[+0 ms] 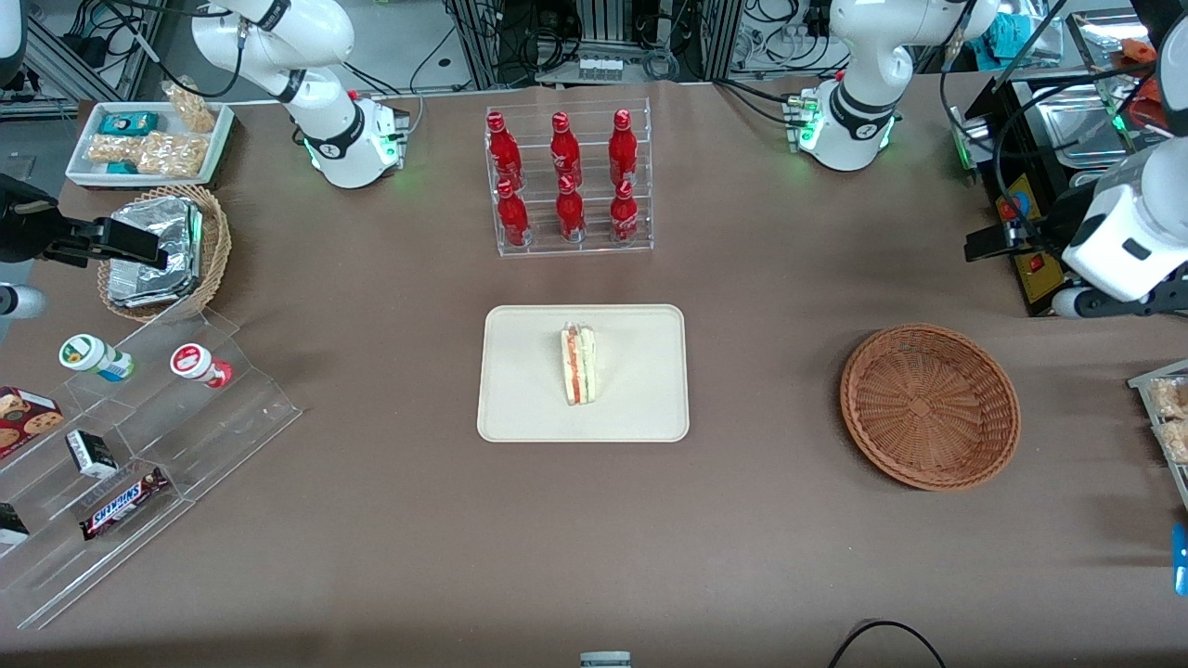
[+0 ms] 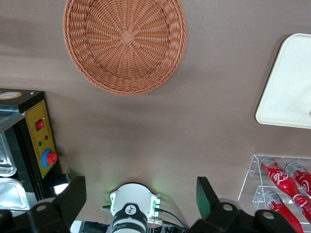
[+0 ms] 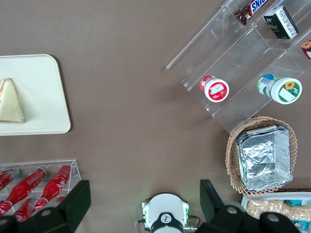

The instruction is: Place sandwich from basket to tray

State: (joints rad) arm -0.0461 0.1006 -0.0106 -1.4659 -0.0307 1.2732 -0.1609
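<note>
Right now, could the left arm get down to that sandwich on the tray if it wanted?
Probably yes. The sandwich lies alone on the cream tray with nothing over or beside it. The left gripper hangs open, high above the table near the wicker basket, with bare tabletop between.

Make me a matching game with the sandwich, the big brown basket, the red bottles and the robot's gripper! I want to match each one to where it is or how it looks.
Things:
1. sandwich
2. basket
3. red bottles
4. gripper

Places or states:
A. standing in a clear rack
B. open, holding nothing, up above the table
C. lying on the tray
D. nothing inside it

Pairs: 1-C, 2-D, 3-A, 4-B
</note>
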